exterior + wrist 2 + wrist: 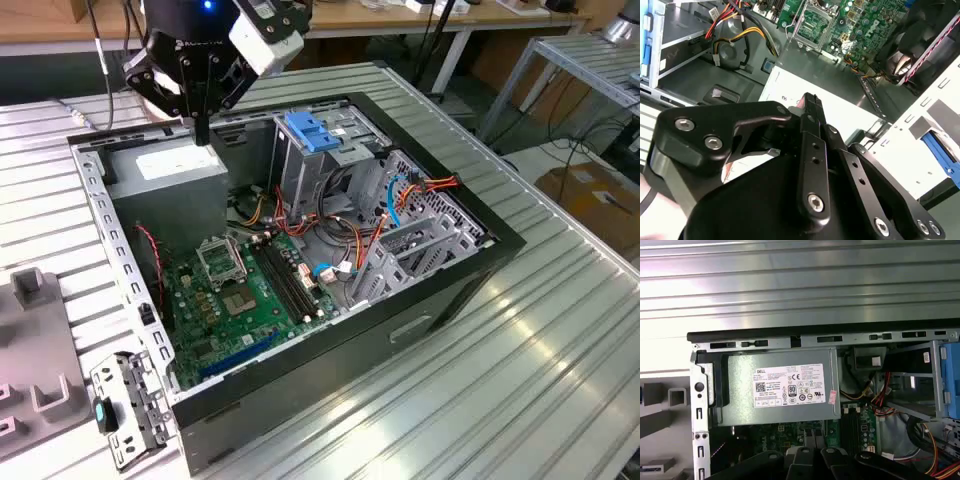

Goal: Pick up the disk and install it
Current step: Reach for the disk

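The pincer [201, 135] hangs over the rear corner of an open computer case [300, 370], its dark fingers pointing straight down. They are pressed together, with nothing between them. In the second wrist view the closed tips [810, 100] sit just above the white sticker of the grey power-supply box [850, 110]; I cannot tell whether they touch it. That box [165, 170] fills the case corner on the exterior view's left, and the first wrist view shows it [780, 385] lying flat against the rear wall.

The green motherboard [240, 290] lies on the case floor, with its empty processor socket [220, 260] near the power supply. A grey drive cage [300, 170] stands upright beside it, topped by a blue plastic bracket [312, 132]. Red, orange and yellow cables [420, 185] loop past the cage.

The case rests on a ribbed metal worktop [520, 380]. Grey fixture blocks [30, 300] sit on the worktop at the exterior view's left, apart from the case. A perforated silver bracket [130, 410] lies near the case's front corner.

I cannot tell where the disk lies. Outside the case wall, in the second wrist view, a blue strip [940, 150] runs beside pale grey surfaces. Whether it belongs to the disk is unclear.
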